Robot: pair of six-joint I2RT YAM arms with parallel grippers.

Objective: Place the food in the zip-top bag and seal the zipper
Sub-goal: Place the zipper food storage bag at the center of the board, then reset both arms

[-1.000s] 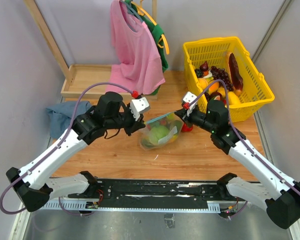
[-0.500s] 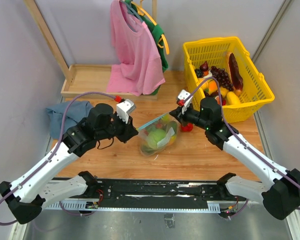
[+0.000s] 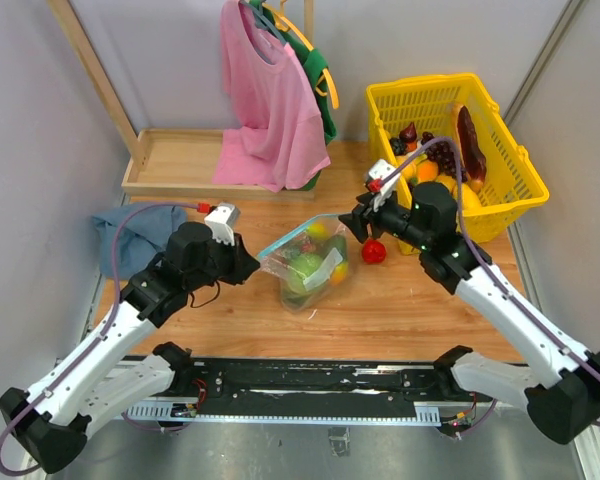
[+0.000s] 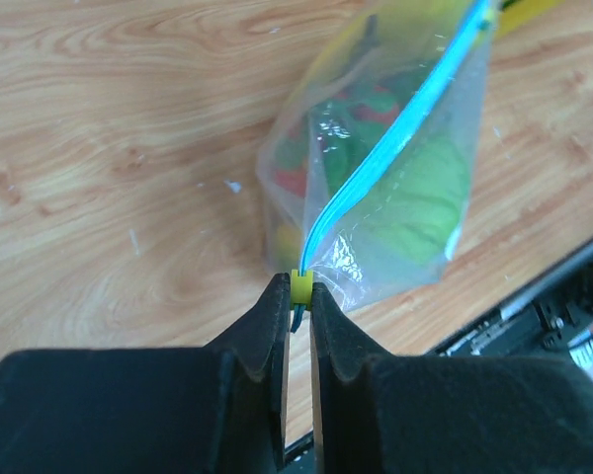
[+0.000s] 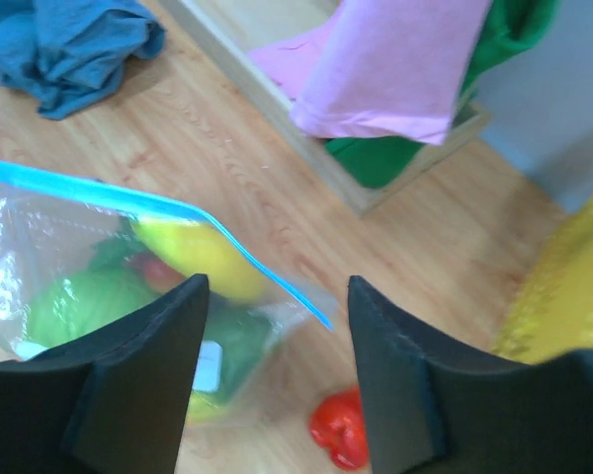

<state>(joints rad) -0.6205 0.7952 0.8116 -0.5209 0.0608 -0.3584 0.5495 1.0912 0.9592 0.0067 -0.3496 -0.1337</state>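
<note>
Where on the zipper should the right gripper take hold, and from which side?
Likely the zipper's free end nearest the yellow basket, approached from that side. The strip stands thin but bent, its far end pinched by the left gripper, so the open right gripper can close on its flat faces.

The food (image 3: 298,270) sits in the zip-top bag (image 3: 325,262), left of the basket (image 3: 495,222).

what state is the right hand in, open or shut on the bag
Open: the right hand has its fingers wide apart in the right wrist view, the end of the zipper lying unclamped between them.
</note>
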